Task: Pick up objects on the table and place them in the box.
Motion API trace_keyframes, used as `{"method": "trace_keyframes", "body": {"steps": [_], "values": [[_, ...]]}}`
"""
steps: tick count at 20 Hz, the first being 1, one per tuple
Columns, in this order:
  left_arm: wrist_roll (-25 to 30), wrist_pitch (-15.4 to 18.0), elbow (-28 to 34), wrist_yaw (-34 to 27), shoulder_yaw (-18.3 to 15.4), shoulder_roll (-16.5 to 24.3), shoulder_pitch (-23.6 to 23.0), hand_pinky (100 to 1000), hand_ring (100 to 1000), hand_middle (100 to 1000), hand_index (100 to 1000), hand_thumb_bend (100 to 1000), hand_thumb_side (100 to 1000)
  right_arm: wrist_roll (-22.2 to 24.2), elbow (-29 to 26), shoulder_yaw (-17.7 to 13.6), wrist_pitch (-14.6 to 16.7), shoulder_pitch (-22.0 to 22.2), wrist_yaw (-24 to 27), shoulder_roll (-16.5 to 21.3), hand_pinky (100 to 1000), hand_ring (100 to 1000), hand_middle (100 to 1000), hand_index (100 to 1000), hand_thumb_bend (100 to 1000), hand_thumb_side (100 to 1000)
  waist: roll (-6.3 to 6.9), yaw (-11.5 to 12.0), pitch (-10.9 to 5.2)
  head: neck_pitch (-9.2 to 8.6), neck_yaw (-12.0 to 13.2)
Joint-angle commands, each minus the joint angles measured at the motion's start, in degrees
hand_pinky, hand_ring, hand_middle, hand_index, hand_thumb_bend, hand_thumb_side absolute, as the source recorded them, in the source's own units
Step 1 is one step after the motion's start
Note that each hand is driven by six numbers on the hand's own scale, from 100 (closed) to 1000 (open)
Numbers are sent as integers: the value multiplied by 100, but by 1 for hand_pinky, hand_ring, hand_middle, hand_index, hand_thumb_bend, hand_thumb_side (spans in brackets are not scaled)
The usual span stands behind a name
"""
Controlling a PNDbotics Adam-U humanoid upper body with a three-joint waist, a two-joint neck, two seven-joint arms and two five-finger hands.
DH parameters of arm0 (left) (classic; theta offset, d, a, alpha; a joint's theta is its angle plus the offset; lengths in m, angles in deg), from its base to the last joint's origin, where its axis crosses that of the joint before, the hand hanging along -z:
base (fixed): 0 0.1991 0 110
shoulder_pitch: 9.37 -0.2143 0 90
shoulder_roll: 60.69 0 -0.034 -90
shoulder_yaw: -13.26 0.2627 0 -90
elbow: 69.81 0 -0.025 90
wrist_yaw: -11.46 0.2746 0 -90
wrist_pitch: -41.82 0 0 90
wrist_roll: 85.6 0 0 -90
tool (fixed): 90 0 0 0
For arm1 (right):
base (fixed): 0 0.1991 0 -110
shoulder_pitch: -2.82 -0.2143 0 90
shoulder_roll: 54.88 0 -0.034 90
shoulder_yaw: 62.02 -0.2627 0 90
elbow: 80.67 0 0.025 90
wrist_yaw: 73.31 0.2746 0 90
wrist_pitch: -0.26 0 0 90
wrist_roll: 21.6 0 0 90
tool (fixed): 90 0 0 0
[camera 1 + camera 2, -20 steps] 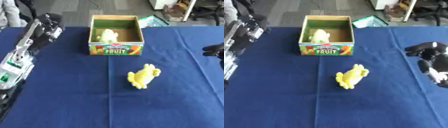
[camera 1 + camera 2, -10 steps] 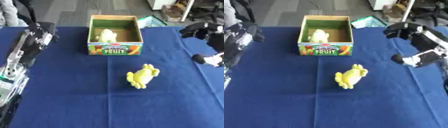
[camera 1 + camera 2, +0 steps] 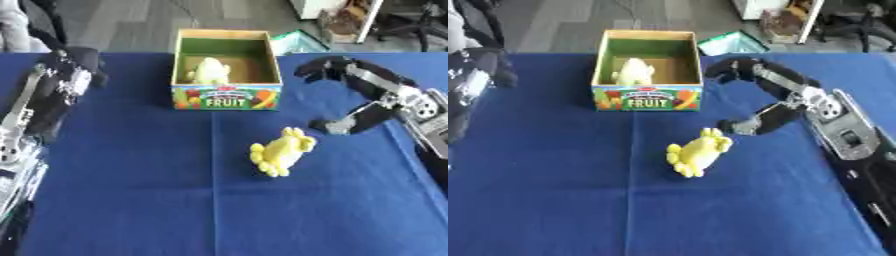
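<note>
— Since a second ago the right hand [image 3: 776,102] has swung in from the right edge toward the middle of the table [image 3: 122,190]. How are its fingers?

— Spread in a wide curve, thumb low and fingers arched above, holding nothing. The thumb tip sits just beside the yellow plush toy [image 3: 281,151], though I cannot tell if it touches.

— And the toy?

— It lies on the blue cloth in front of the fruit box [image 3: 227,95], apart from it. A second pale yellow toy [image 3: 208,71] already lies inside the box.

— The left hand [image 3: 74,72]?

— It shows dark at the left, near the box's level. I cannot tell how its fingers stand.
</note>
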Motion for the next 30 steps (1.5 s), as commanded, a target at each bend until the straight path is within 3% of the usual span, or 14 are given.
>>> {"method": "trace_keyframes", "body": {"steps": [1,5,9,21,23,27,30], "values": [[-4,-20,142,-17,-49,45,36,631,595,590,714,248,485,1865,-25,110,1895,-90,-455,-33,837,900,834,921,478,242,6,20,-76,-47,-52],[-11,-30,134,-1,-65,34,-7,631,593,588,714,247,493,1865,71,188,1895,-11,-781,-47,839,903,839,925,525,248,-12,36,-80,-63,-82],[0,-38,115,30,-68,24,-30,630,591,585,714,245,497,1865,159,201,1895,35,-1157,-20,836,901,841,928,507,198,-22,38,-79,-68,-85],[23,-48,104,71,-59,-30,-70,630,589,582,714,232,509,1865,595,-145,1895,145,-2052,-128,826,883,801,853,447,151,14,39,-75,-81,-86],[24,-52,100,79,-58,-39,-80,630,589,582,714,229,514,1865,680,-246,1895,155,-2137,-167,820,869,774,831,417,100,20,44,-76,-86,-91],[16,-59,92,93,-62,-47,-93,630,588,582,715,224,517,1865,750,-364,1895,172,-2295,-216,814,860,749,811,404,100,21,58,-75,-88,-116],[15,-59,95,96,-59,-47,-90,629,588,581,715,223,517,1855,759,-431,1895,174,-2371,-243,795,826,647,721,385,100,22,65,-73,-91,-124]]}}
